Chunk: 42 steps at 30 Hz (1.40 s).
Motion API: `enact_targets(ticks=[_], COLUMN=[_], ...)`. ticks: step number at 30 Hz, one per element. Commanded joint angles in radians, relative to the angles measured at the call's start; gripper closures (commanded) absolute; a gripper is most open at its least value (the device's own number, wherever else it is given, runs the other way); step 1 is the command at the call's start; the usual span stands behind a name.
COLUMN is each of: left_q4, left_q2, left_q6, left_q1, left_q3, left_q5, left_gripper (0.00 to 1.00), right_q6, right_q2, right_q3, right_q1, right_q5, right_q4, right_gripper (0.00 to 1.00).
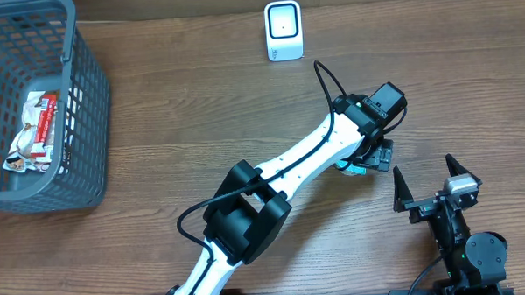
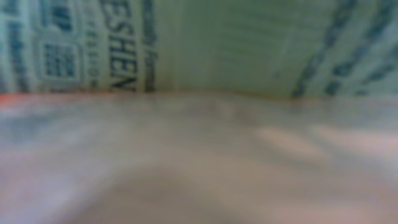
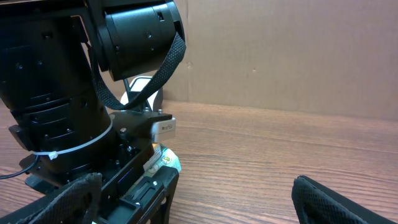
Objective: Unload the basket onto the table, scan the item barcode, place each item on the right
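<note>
Though L claw sits over pkt, maybe touching, can't tell spread; R claw wide, empty.

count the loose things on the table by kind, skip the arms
basket: 1
scanner: 1
packets: 2, the basket packet and the loose packet
total: 4

On the pale green package in the left wrist view we read only the letters "ESHEN", running vertically. Its other print is too blurred for us.
</note>
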<state>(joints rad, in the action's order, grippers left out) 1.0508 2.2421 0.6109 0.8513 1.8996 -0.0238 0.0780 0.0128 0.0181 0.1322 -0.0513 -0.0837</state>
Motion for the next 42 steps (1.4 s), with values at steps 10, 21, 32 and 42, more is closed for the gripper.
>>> enact_targets(ticks=[10,21,32,42], left_q4=[0.008,0.006,-0.030,-0.034], left_q2=[-0.173,-0.234,-0.195,-0.176], left_q6=[-0.005,-0.051,-0.054,-0.054], left_q1=[0.007,0.005,0.000,0.001], left_q3=[-0.011,-0.011,-0.013,-0.013], left_q5=[0.054,0.104,0.146,0.135], left_gripper=[0.00,0.00,0.14,0.23], right_q6=[0.002,0.002,0.002,0.002], right_q2=[-0.010,-0.010,-0.010,-0.010], right_q3=[-0.010,-0.010,-0.010,-0.010], right_q1=[0.000,0.000,0.000,0.000], right_q5=[0.006,0.006,0.006,0.006], right_q4=[0.003,0.003,0.003,0.003], right_gripper=[0.00,0.00,0.00,0.00])
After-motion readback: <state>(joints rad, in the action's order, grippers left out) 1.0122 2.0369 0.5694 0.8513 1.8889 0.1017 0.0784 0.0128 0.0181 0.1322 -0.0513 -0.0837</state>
